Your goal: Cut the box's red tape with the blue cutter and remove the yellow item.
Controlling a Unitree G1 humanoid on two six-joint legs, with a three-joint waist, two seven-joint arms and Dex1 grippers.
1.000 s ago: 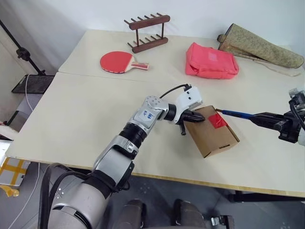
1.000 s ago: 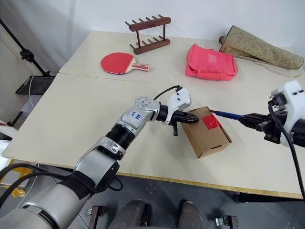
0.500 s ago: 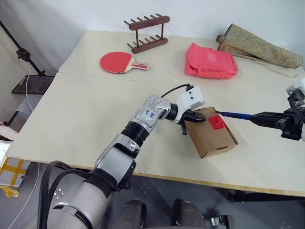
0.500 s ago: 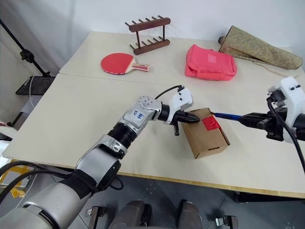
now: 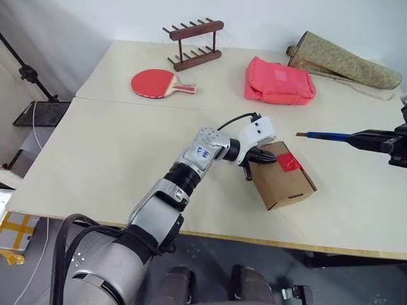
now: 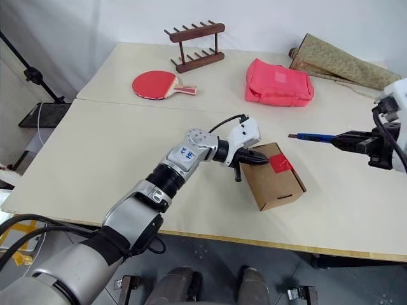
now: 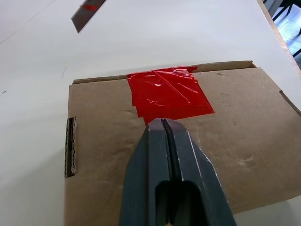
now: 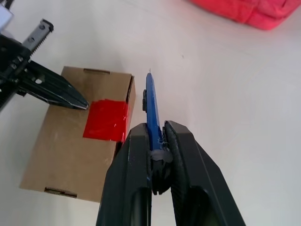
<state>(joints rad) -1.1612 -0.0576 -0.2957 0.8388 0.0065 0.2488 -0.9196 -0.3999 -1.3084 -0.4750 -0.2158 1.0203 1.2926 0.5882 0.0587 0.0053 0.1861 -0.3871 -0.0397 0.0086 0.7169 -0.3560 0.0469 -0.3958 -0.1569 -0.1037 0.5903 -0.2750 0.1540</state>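
We see the box (image 5: 282, 180) lying just right of centre in the head view, on the near part of the pale table (image 5: 108, 152), with the red tape (image 5: 289, 161) across its flap edge on the upper right part of its top face. Our left gripper (image 5: 268, 157) has its black fingers pressed together with nothing between them, tips resting on the box top right at the edge of the tape; the left wrist view shows those fingers (image 7: 162, 155) meeting at the tape (image 7: 169, 93). Our right gripper (image 6: 351, 140), at the right edge of the frame, is clamped on the blue cutter (image 6: 310, 136), whose tip points toward the box and hangs clear of it, to its upper right.
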